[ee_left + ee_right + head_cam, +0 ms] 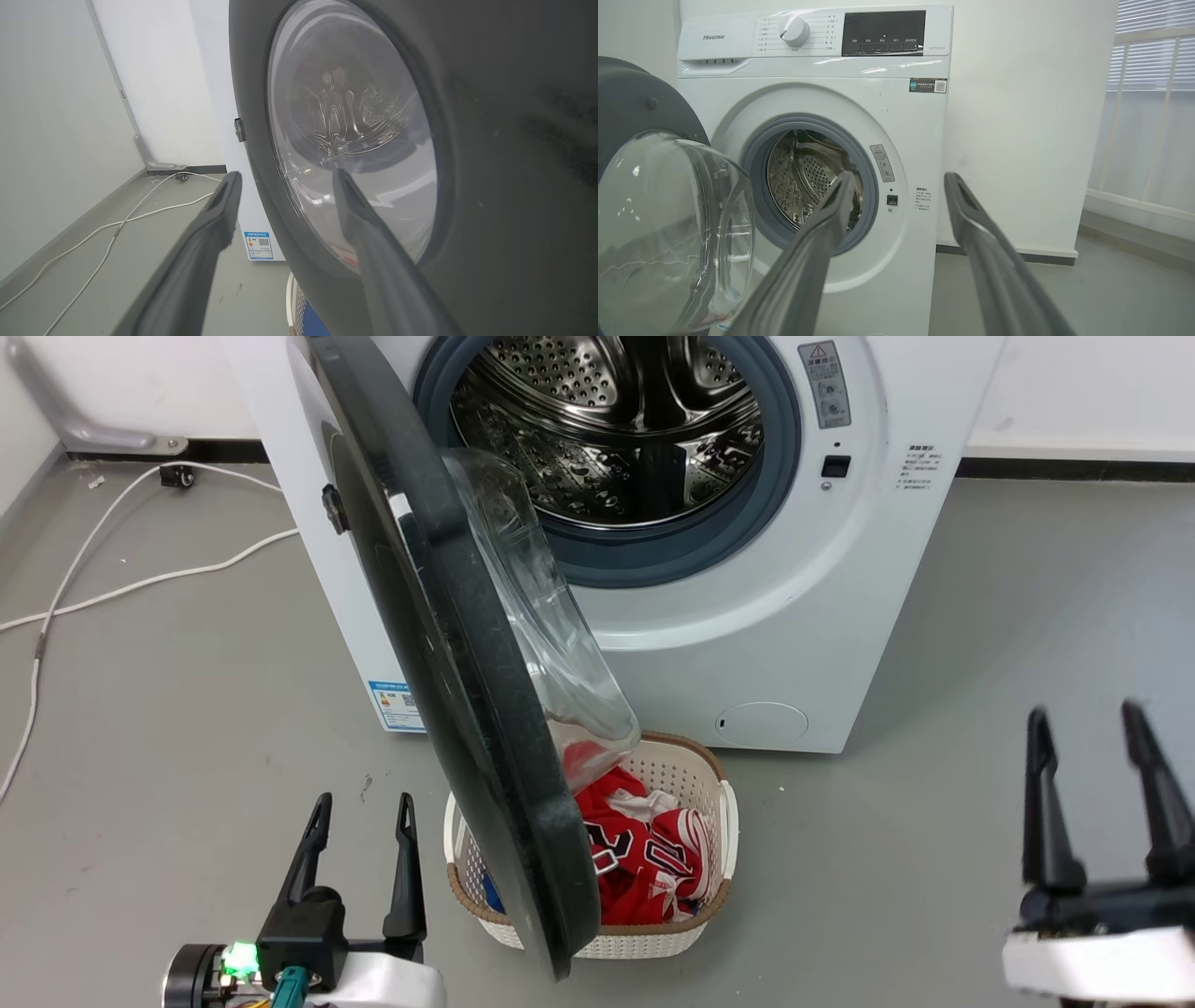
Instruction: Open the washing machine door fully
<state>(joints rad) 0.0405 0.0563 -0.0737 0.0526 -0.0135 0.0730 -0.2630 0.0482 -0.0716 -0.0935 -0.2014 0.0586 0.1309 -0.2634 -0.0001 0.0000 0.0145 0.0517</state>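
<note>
Washing machine door point(448, 691) stands partly open. Left jaws wide, empty, just beside its outer face; right jaws wide, empty, well apart, glass side.

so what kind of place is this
Probably a laundry corner in a plain room: a white front-loading washing machine with its door open, a laundry basket of red clothes in front, grey floor and white walls.

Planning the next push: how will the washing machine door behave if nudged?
The washing machine door looks rigid, so it would likely swing as one piece. Its glossy black rim may be slippery. The glass bowl could be fragile.
</note>
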